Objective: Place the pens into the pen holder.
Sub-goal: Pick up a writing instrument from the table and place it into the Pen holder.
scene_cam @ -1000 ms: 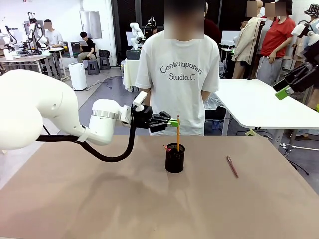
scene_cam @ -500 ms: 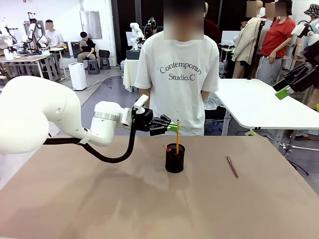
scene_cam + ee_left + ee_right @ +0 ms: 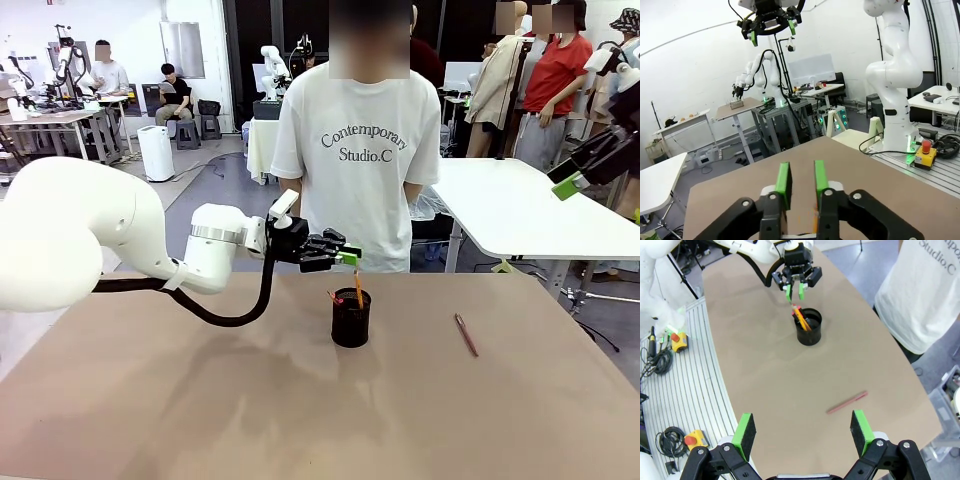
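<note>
Your left gripper (image 3: 347, 257) hangs just above the pen holder (image 3: 351, 322), a little to its own arm's side of the rim, with its green pads only narrowly apart and nothing between them; the left wrist view shows the slim gap between the fingers (image 3: 783, 180) with bare table (image 3: 740, 190) beyond. Directly below those fingertips the yellow-orange pencil (image 3: 358, 290) stands in the holder, leaning, its upper end clear of the rim and apart from the pads. Beside it in the same cup you can see the black pen with the pink-red tip (image 3: 334, 297), tilted toward the gripper. Your right gripper (image 3: 802, 432) is spread wide and holds nothing, high over the table. Well below it and ahead of its fingertips, the dark maroon pen (image 3: 847, 403) lies flat on the table, well apart from the holder (image 3: 808, 332), which sits farther ahead under the left gripper (image 3: 795, 290).
</note>
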Available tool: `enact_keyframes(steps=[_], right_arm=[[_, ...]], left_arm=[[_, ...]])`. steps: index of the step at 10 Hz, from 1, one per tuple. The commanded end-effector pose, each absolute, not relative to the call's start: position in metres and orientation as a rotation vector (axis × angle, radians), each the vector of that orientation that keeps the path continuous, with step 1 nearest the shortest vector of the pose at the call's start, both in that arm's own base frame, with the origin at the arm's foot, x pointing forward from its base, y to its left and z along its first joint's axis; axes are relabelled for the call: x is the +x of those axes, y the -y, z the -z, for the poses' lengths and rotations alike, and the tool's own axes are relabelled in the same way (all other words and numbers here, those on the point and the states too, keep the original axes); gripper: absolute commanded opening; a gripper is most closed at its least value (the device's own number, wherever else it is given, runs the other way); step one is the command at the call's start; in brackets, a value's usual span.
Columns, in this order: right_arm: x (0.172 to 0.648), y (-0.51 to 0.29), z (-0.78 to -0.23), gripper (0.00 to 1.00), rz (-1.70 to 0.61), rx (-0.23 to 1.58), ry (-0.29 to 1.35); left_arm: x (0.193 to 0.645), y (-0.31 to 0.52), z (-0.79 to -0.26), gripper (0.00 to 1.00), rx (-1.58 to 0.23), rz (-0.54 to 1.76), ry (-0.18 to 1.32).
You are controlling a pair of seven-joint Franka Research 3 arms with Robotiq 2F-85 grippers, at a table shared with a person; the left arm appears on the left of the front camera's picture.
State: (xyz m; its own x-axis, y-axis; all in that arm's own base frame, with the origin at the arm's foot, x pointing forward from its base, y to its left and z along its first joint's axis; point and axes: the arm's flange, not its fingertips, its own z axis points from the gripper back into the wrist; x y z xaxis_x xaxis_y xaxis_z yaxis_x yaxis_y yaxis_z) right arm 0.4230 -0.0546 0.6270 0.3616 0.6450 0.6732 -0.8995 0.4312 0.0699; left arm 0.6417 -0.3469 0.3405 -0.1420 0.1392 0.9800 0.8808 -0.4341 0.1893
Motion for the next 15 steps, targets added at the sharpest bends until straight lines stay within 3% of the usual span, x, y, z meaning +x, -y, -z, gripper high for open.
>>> enact_keyframes(steps=[1, 2, 6, 7, 8, 11, 15], right_arm=[[0.423, 0.054, -0.63, 1.0, -1.047, 0.474, 0.623], [0.423, 0.054, -0.63, 1.0, -1.047, 0.474, 0.623], [0.423, 0.054, -0.63, 1.0, -1.047, 0.474, 0.623], [0.423, 0.054, -0.63, 1.0, -1.047, 0.474, 0.623], [0.423, 0.054, -0.63, 1.0, -1.047, 0.474, 0.623], [0.423, 0.054, -0.63, 1.0, -1.047, 0.474, 0.623], [0.423, 0.054, -0.63, 1.0, -1.047, 0.474, 0.623]], left_arm=[[0.643, 0.344, -0.346, 0.79, -1.57, 1.648, 1.159], [0.642, 0.343, -0.346, 0.99, -1.566, 1.65, 1.16], [0.636, 0.343, -0.356, 1.0, -1.564, 1.66, 1.151], [0.632, 0.34, -0.356, 1.0, -1.691, 1.704, 0.977], [0.641, 0.347, -0.346, 1.0, -1.554, 1.641, 1.167], [0.637, 0.346, -0.345, 1.0, -1.582, 1.658, 1.113], [0.596, 0.272, -0.405, 1.0, -1.372, 1.659, 1.061]])
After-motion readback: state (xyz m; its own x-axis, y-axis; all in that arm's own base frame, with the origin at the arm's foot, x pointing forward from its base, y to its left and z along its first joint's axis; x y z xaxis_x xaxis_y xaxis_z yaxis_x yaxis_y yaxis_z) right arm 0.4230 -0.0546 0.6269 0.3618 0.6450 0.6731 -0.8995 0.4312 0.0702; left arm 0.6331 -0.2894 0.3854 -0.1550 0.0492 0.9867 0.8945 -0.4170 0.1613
